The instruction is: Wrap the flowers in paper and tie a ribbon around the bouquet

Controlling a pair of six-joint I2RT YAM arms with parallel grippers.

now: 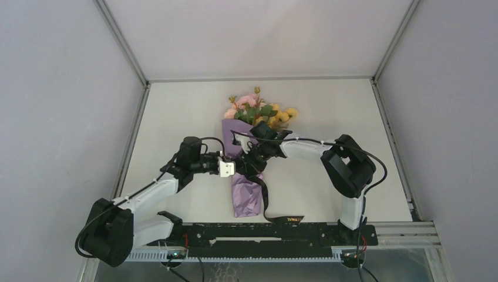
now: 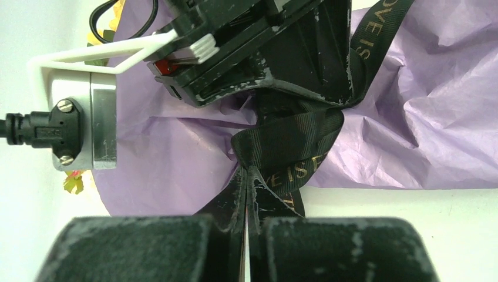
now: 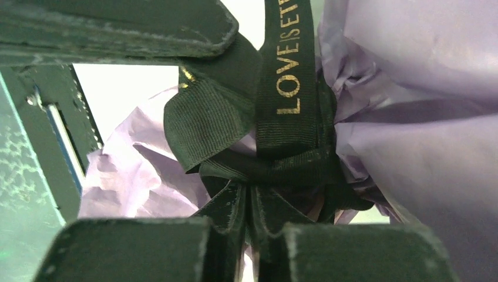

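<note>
Black-padded left claw (image 2: 246, 226): clamped tight on a fold of the ribbon (image 2: 293, 141), pads pressed together with no gap showing. Right claw (image 3: 251, 226): narrowed to a slit, pinching another strand of the same ribbon just below its crossing.

Ribbon: dark woven band with gold lettering, looped and crossed around the waist of the bouquet (image 1: 246, 197). One loose tail trailing over the table (image 1: 176, 117) toward its near edge.

Paper (image 2: 411, 117): lilac, heavily creased, gathered in under the ribbon crossing and flaring on either side of it.

Flowers (image 1: 258, 110): pink and yellow heads with green leaves, projecting from the wide far end of the paper cone.

Bouquet: lying flat at mid-table, narrow end toward the near edge. Both claws meeting over its middle, left claw reaching in from the left side, right claw from the right.
</note>
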